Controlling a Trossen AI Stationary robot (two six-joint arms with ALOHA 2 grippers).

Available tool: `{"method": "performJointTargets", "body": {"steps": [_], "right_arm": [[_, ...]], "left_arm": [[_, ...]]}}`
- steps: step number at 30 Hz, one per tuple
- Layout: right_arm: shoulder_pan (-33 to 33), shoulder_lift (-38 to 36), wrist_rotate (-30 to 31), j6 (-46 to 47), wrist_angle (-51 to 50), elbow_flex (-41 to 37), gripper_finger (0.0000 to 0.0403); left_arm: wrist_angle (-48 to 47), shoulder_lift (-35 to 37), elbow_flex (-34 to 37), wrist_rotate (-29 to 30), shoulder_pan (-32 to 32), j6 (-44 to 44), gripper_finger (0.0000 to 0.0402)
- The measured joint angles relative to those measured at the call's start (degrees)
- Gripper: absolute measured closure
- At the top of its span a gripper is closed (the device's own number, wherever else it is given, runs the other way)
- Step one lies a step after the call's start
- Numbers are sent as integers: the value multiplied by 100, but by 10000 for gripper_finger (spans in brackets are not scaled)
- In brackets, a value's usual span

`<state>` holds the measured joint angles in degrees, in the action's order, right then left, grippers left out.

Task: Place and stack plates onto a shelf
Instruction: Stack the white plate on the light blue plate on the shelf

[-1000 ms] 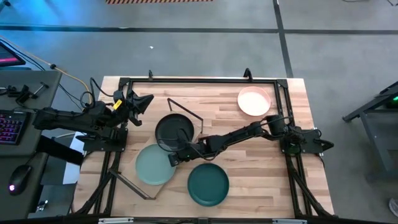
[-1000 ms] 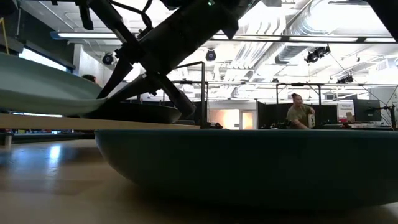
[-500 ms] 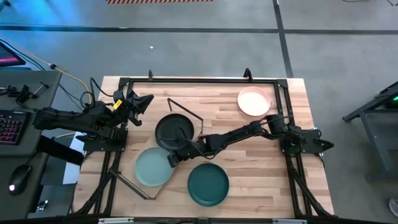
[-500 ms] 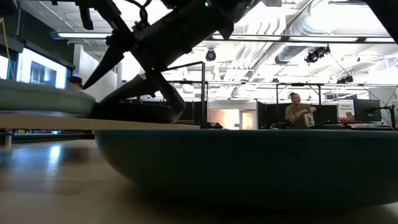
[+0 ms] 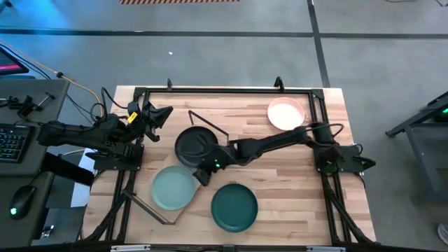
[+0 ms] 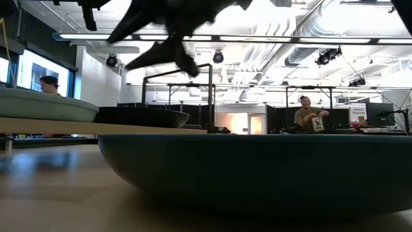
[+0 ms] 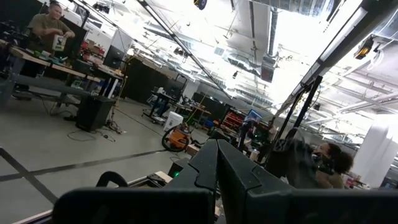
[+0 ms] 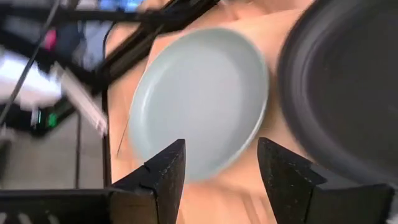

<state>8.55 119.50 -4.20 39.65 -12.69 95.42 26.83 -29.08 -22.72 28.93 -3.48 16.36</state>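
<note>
The pale sage green plate (image 5: 175,189) and the black plate (image 5: 194,145) lie side by side on the shelf (image 6: 103,127), each flat on its base. The sage plate (image 8: 199,99) and black plate (image 8: 348,81) also show in the right wrist view. The dark teal plate (image 5: 234,208) rests on the tabletop near the front, and the cream-white plate (image 5: 285,114) at the far right. My right gripper (image 8: 221,177) hangs open above the gap between the sage and black plates (image 5: 203,173). My left gripper (image 5: 162,112) waits at the far left, shut and empty.
Black rod frames of the shelf stand at its far end (image 5: 210,126) and near end (image 5: 147,210). A black rail frame (image 5: 224,89) runs round the table's edges. People are in the room behind the table.
My right gripper has opened and let go of the sage plate, then risen and drawn back a little toward the table's right. The plate, tilted a second ago, has dropped level onto the shelf beside the black plate.
</note>
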Motion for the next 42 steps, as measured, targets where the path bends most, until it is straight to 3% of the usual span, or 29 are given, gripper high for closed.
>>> {"method": "performJointTargets", "body": {"steps": [3, 6, 10, 14, 18, 23, 28, 35, 38, 42], "right_arm": [[178, -359, 23, -556, -792, 0, 222], [426, -714, 422, -862, -1628, -103, 222], [740, -1426, 763, -539, -1847, -1072, 222], [1093, -2455, 1121, 544, -1168, -2698, 222], [1527, -3391, 1630, 1670, 241, -4071, 222], [1871, -4056, 2652, 2148, 1664, -4998, 222], [1940, -4246, 2952, 1770, 1928, -5106, 222], [1725, -4246, 3041, 902, 1738, -4619, 222], [1394, -4388, 3332, 999, 915, -4211, 222], [834, -4729, 3839, 1205, -1118, -3600, 222]], "left_arm": [[0, 0, 0, 0, 2, 0, 402], [-7, -2, 1, -1, 2, -2, 402], [-22, -4, 0, 0, 2, -2, 401], [-54, -4, 0, -35, 2, -2, 401], [-141, -4, 2, -304, 1, -4, 402], [-228, -4, 2, -332, 0, 2, 401], [-334, -7, 2, -332, 0, -2, 402], [-327, -7, 2, -332, 0, -1, 401], [-321, -7, 2, -319, 0, -2, 401], [-301, -7, 2, -310, 1, -3, 401]]}}
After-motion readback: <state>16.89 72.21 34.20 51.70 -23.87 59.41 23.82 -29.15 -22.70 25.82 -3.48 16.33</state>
